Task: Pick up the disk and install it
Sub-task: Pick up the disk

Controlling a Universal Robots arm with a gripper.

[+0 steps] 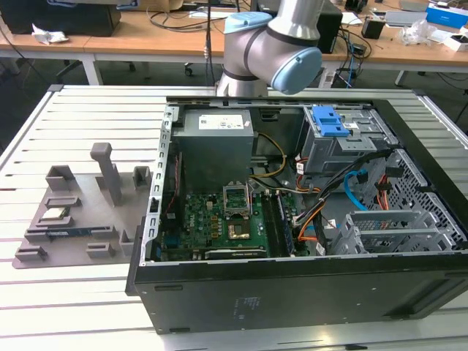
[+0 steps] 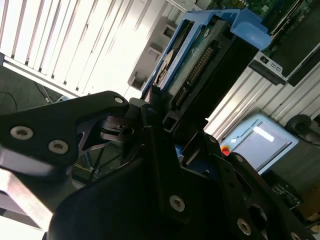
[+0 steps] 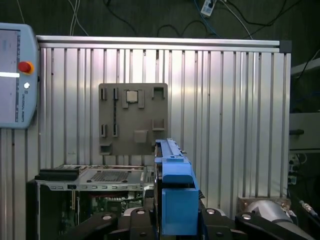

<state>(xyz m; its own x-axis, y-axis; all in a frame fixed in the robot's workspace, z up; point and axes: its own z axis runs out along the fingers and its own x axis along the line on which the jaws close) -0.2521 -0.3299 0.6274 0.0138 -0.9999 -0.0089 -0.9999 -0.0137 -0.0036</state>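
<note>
Second wrist view: we see the end effector (image 2: 165, 120) pinching the disk (image 2: 197, 60), black fingers (image 2: 152, 107) pressed onto it near one short end. The disk lies straight out ahead of the fingers, long axis running away from them along the tool line. Its blue bracket (image 2: 250, 22) caps the far end, and the board side with its connector row faces this camera. So we judge the pick-up done, with the disk in the grasp and not seated in any bay.

First wrist view has the same disk (image 3: 175, 200) edge-on, a thin blue-framed slab rising between the end effector (image 3: 175, 227) links. Beyond it lies the slatted table (image 3: 230, 125), which carries a grey fixture plate (image 3: 132, 120) with a chip (image 3: 131, 96) on it. A corner of the open case (image 3: 90, 182) sits just beside the disk in this picture. We cannot tell how high above them the disk hangs.

Exterior view gives us the layout. The arm (image 1: 270, 44) stands behind the case (image 1: 292, 292) and runs up out of frame. Inside the case, on the exterior view's right, sits a drive cage (image 1: 344, 142). The fixture plate (image 1: 73, 219) lies on the table (image 1: 73, 124) on the exterior view's left.
</note>
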